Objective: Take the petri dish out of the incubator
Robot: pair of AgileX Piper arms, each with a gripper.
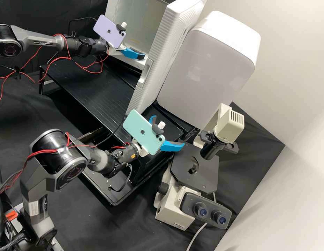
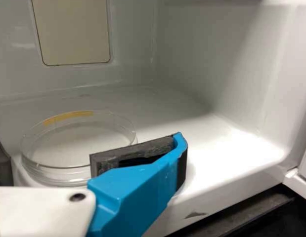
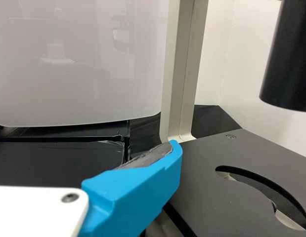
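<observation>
Petri dish [image 2: 76, 143]: clear, shallow, empty-looking, flat on the white floor of the incubator [image 2: 217, 148], near the front lip, with a yellowish mark on its far rim. Left tool [image 1: 134, 53] sits at the incubator's open mouth, just beside the dish and level with it; contact not certain. Nothing seen in its hold; open or shut, cannot tell. The left arm runs long and nearly level in from the high view's left edge, above a black ribbed shelf [image 1: 95, 94]. Ribbed white door [image 1: 162, 52] stands swung open. Right tool [image 1: 167, 134] is low, at the edge of the microscope [image 1: 193, 195], blue fingers [image 1: 174, 145] spread apart and holding nothing; its arm is bent at the elbow, forearm level. The left wrist view alone gives the dish and the chamber's beige back panel [image 2: 71, 29]. The right wrist view gives the microscope stage [image 3: 241, 187] up close. The high view gives both arms and the black-draped table [image 1: 99, 223].
</observation>
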